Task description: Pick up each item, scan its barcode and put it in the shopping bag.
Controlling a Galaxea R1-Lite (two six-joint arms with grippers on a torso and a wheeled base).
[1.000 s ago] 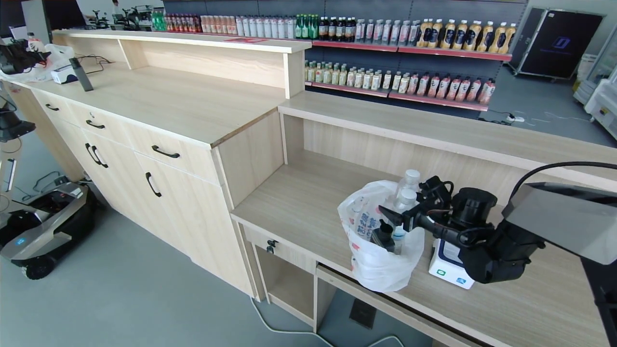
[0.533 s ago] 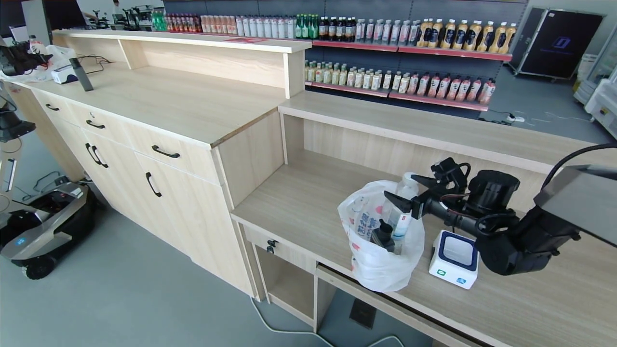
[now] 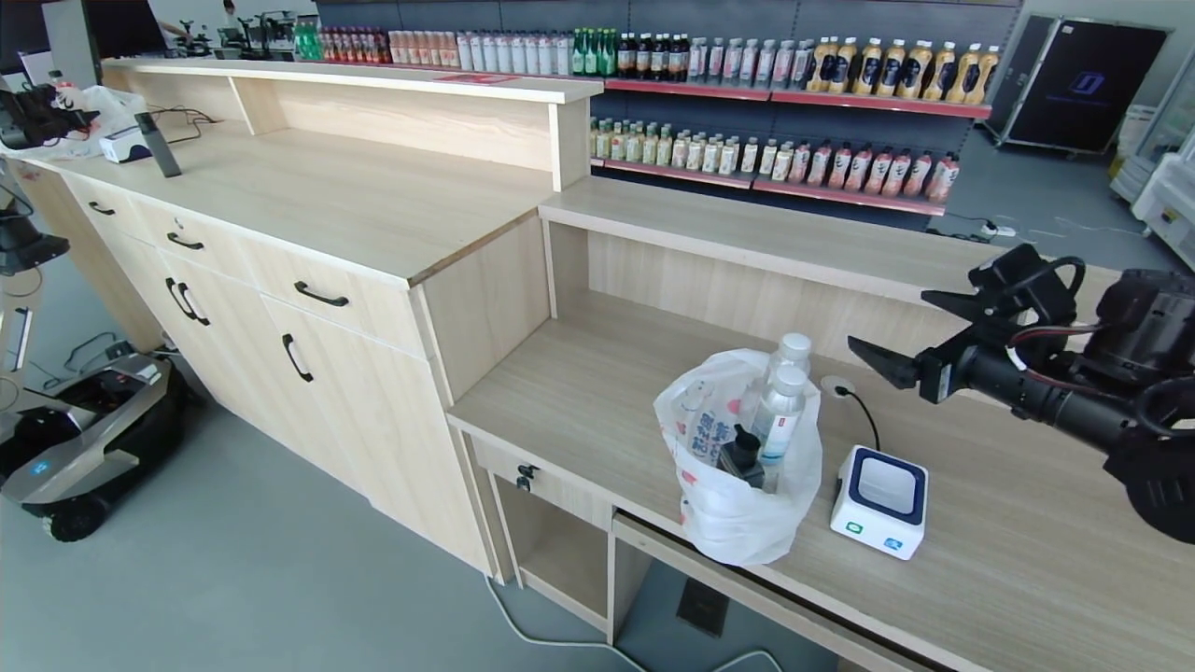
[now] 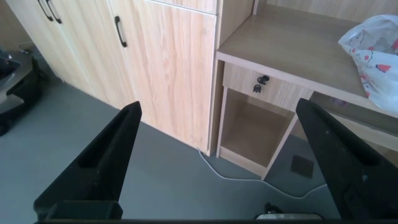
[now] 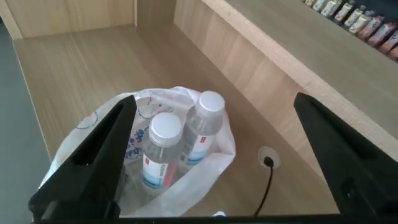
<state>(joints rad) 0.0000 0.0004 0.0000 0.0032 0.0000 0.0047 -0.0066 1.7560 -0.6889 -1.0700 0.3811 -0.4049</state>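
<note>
The bottles [image 3: 780,397] stand in the bag [image 3: 738,509] just beside the scanner [image 3: 879,501], and with the right gripper [image 3: 892,322] hanging above and aside, jaws wide and empty like those of the left gripper [image 4: 217,104], I'd swing it high past the bag's floppy rim toward whatever is next.

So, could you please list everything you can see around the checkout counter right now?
shopping bag: one, white plastic, on the lower counter near its front edge
clear bottles: two, white caps, upright in the bag
pump bottle: one, dark, in the bag
barcode scanner: one, white with blue frame, on the counter beside the bag
cable: one, black, from a counter hole towards the scanner
drink bottles: many, mixed colours, on shelves behind the counter
right claw: one, black, open and empty, above the counter
left claw: one, black, open and empty, over the floor
</note>
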